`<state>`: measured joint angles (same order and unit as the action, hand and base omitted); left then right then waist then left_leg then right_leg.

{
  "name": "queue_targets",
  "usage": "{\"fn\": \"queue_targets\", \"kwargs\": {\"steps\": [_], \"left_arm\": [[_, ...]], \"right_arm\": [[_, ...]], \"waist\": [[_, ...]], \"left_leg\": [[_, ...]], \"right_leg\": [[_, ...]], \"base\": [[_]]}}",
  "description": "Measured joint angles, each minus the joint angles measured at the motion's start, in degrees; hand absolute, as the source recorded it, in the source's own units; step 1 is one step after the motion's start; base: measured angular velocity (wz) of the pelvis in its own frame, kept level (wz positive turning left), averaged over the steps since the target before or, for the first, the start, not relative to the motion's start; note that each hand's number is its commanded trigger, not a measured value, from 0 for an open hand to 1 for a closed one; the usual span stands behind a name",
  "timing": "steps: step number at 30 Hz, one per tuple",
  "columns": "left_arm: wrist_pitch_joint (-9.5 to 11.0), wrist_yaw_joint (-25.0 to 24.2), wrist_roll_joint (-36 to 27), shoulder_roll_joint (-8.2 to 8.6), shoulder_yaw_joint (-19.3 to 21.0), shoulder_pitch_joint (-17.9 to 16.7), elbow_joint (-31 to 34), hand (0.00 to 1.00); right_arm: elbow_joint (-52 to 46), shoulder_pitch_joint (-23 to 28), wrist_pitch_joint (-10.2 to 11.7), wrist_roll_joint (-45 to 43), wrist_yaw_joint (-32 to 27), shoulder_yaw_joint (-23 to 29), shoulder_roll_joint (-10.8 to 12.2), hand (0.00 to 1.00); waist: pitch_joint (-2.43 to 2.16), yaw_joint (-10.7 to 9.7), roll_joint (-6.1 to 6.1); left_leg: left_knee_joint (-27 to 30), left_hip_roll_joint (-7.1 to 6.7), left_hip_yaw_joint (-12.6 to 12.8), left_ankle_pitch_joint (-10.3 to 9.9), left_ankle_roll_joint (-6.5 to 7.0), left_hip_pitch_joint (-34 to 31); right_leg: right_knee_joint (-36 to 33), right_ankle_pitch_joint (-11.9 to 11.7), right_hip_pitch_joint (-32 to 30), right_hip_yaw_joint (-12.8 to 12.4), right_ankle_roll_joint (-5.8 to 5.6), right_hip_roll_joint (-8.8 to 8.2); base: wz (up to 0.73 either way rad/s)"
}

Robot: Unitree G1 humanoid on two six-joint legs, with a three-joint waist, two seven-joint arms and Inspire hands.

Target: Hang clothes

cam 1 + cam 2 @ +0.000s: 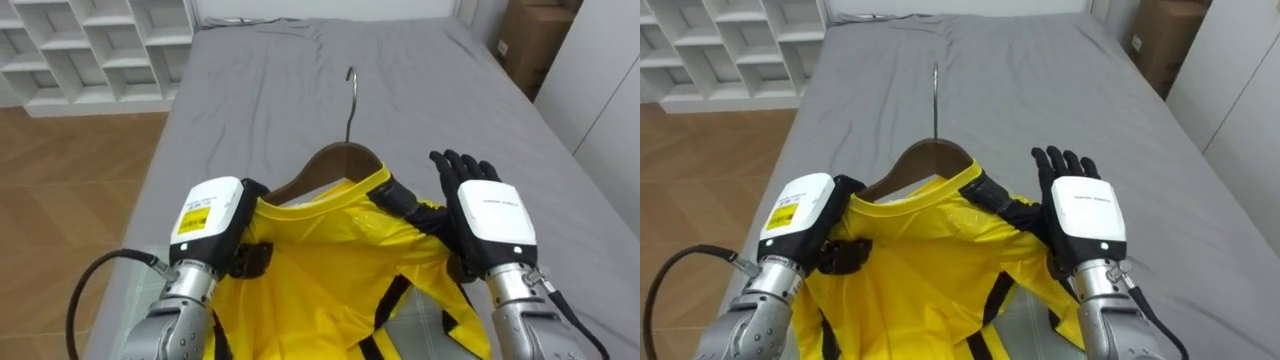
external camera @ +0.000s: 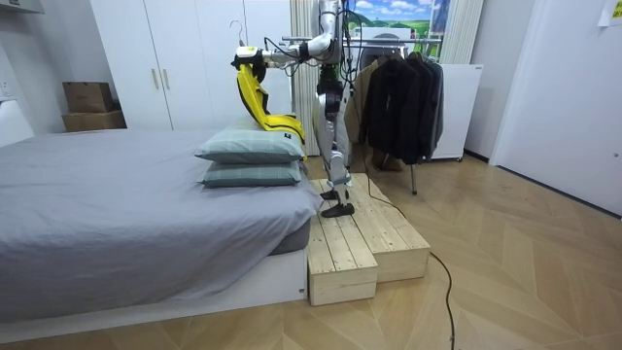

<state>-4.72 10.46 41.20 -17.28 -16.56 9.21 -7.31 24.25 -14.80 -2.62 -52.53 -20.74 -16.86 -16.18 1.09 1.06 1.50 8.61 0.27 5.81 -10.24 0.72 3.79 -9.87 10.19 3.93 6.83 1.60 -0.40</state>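
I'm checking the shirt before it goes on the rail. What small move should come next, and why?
Probably draw the yellow shirt further over the wooden hanger on the robot's left: that arm of the hanger lies bare beside the left hand, which pinches the cloth, while the side by the open right hand is already covered.

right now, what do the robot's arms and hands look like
The left hand and right hand each have a boxy white back plate; the left one carries a yellow label. The right hand's fingers are black. The forearms are silver metal, and a black cable loops from the left one.
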Motion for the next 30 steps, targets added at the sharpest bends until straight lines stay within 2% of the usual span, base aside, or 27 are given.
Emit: {"fn": "queue_targets", "kwargs": {"steps": [2,3,4,5,6,7,8,9,10,11,13,22,30], "left_arm": [[-0.09,-0.06,0.1,0.0,-0.01,0.0,-0.01,1.0],[-0.21,-0.09,0.33,-0.01,-0.13,-0.01,-0.05,1.0],[-0.31,-0.09,0.65,-0.11,-0.28,-0.02,-0.15,1.0],[-0.33,-0.08,0.64,-0.54,-0.26,-0.02,-0.14,1.0],[-0.34,-0.07,0.56,-1.4,0.33,0.0,-0.14,1.0],[-0.67,-0.22,0.69,-1.27,0.65,0.21,-0.52,1.0],[-0.68,-0.42,1.14,-1.18,0.37,0.24,-0.51,1.0],[-0.72,-0.9,1.25,-1.04,0.15,0.27,-0.51,1.0],[-0.75,-1.05,1.26,-0.97,0.1,0.34,-0.51,1.0],[-0.87,-1.05,1.26,-0.94,0.06,0.46,-0.51,1.0],[-1.86,-1.08,1.14,-0.69,-0.11,0.63,-0.51,1.0],[-2.51,-2.73,1.87,-0.61,-0.16,0.62,-0.51,1.0],[-2.9,-2.74,2.25,0.31,-0.16,0.64,-0.5,1.0]], "right_arm": [[0.01,-0.05,-0.02,0.05,0.95,0.01,-0.02,0.0],[0.19,-0.04,-0.01,0.18,1.35,0.0,0.02,0.0],[0.72,-0.09,0.11,0.78,1.92,-0.1,0.16,0.0],[0.88,-0.33,0.1,1.18,2.25,-0.43,0.3,0.0],[0.81,-1.68,0.1,1.43,2.93,-2.08,0.27,0.0],[0.81,-2.29,0.01,1.62,3.53,-3.28,-0.16,0.0],[0.85,-2.2,-0.09,2.13,3.92,-3.29,-0.12,0.0],[0.85,-2.29,-0.63,3.02,4.93,-3.23,-0.04,0.0],[0.83,-2.82,-0.91,2.96,6.1,-3.21,-0.15,0.0],[0.84,-3.16,-0.99,2.97,6.91,-3.19,-0.35,0.0],[0.84,-4.05,-1.25,2.97,9.3,-3.31,-0.73,0.0],[0.65,-4.34,-2.5,2.82,14.29,-3.13,-0.43,0.0],[0.51,-4.36,-3.24,2.72,14.57,-1.98,0.32,0.0]], "waist": [[-0.04,0.25,0.2],[-0.03,0.49,0.13],[0.1,0.92,-0.29],[0.05,1.19,-0.18],[-0.23,1.19,0.56],[-0.23,-0.45,-0.28],[-0.24,-1.07,-0.33],[-0.21,-1.45,-0.25],[-0.21,-1.96,-0.24],[-0.19,-2.34,-0.27],[-0.18,-1.72,-0.03],[-0.13,-0.64,0.19],[-0.16,-0.56,0.27]], "left_leg": [[-0.07,0.14,-0.58,0.0,0.0,0.11],[-0.37,0.99,-2.45,0.02,0.01,0.55],[-0.48,2.31,-6.7,0.04,-0.01,1.27],[-0.42,2.72,-9.03,0.02,-0.05,1.31],[0.11,2.79,-10.8,-0.47,-0.84,0.38],[0.34,3.51,-11.16,-1.7,-2.1,0.1],[0.35,3.62,-10.13,-1.59,-2.26,0.0],[0.34,3.98,-7.26,-1.54,-2.38,0.04],[0.14,4.13,-5.8,-1.47,-2.37,0.07],[0.03,4.14,-5.7,-1.33,-2.39,0.15],[-0.39,3.74,-4.55,-1.28,-2.36,0.96],[-0.07,2.09,-4.89,-0.65,-1.33,0.96],[0.1,2.03,-4.43,-0.6,-1.27,1.45]], "right_leg": [[-0.34,0.0,-0.13,0.28,0.0,0.16],[-2.47,0.08,-1.23,0.83,-0.1,0.48],[-6.34,1.63,-4.07,1.0,-0.61,1.42],[-4.89,1.35,-5.15,-0.07,-0.09,1.99],[1.64,-3.61,-7.29,-1.39,1.17,2.24],[0.83,-7.23,-7.89,0.96,1.89,2.34],[0.42,-7.23,-7.75,1.32,1.89,2.3],[0.11,-7.23,-7.4,0.88,1.89,2.38],[0.16,-7.21,-7.26,0.68,1.86,2.51],[0.2,-7.15,-7.27,0.75,1.8,2.57],[0.22,-7.03,-7.23,0.81,1.66,2.73],[0.27,-6.27,-6.44,0.84,0.98,1.61],[-0.07,-6.28,-6.27,0.28,0.96,1.69]], "base": [[-0.02],[-0.2],[-0.3],[-0.5],[-0.19],[0.0],[0.28],[0.19],[0.16],[0.16],[-0.03],[0.03],[-0.02]]}}
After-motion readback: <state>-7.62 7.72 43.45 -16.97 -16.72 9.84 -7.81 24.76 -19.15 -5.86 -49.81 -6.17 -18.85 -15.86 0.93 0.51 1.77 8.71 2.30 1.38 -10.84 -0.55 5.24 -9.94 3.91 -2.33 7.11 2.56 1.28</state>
